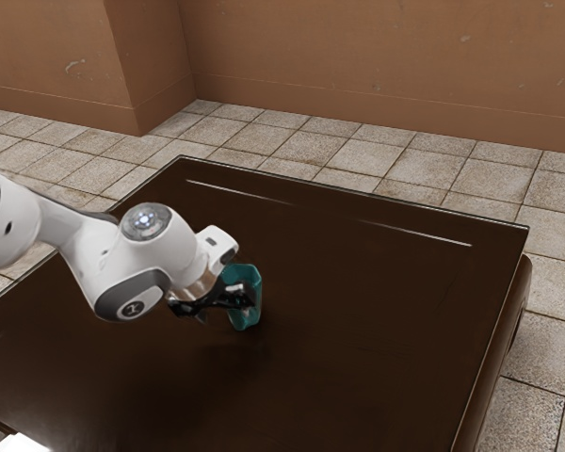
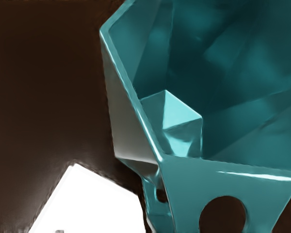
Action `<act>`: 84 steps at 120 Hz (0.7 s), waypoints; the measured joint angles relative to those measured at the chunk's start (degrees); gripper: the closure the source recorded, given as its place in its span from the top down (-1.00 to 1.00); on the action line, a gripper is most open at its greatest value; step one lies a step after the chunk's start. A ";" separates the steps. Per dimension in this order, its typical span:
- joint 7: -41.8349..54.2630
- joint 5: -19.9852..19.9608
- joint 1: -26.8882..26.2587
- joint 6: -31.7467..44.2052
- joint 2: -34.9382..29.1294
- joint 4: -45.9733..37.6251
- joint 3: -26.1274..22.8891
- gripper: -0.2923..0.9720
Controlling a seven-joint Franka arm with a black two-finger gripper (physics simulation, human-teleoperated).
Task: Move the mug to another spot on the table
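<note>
A teal mug (image 1: 249, 318) with faceted walls stands near the middle of the dark brown table (image 1: 377, 311), leaning a little. My black gripper (image 1: 237, 299) reaches it from the exterior view's left, and its fingers are at the mug's handle side. In the wrist view the mug (image 2: 218, 73) lies right under my hand. Its hollow inside faces the camera, and a round handle hole (image 2: 223, 216) sits close to the hand.
The glossy table runs on toward the exterior view's right and far side. Its edge (image 1: 494, 311) drops to a tiled floor (image 1: 546, 188). A brown wall (image 1: 358, 47) stands behind. A white patch (image 2: 87, 204) shows on the table beside the mug.
</note>
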 joint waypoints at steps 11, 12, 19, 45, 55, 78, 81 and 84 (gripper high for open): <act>-0.17 0.64 0.90 -0.11 -5.13 -2.80 -0.44 0.47; -0.18 0.69 1.04 -0.13 -5.66 -3.08 -0.54 0.48; -0.24 0.96 4.82 -0.49 -10.36 -4.88 -4.32 0.49; 2.64 -2.33 8.14 -5.92 -14.91 1.61 -10.64 0.52; 7.21 -12.04 8.14 -13.11 -11.63 11.40 -10.54 0.53; 20.44 -24.88 9.28 -39.08 -7.00 31.40 -8.46 0.53; 22.23 -25.41 9.45 -42.57 -6.92 33.60 -8.25 0.53; 24.55 -25.84 9.08 -45.76 -6.85 35.52 -7.54 0.53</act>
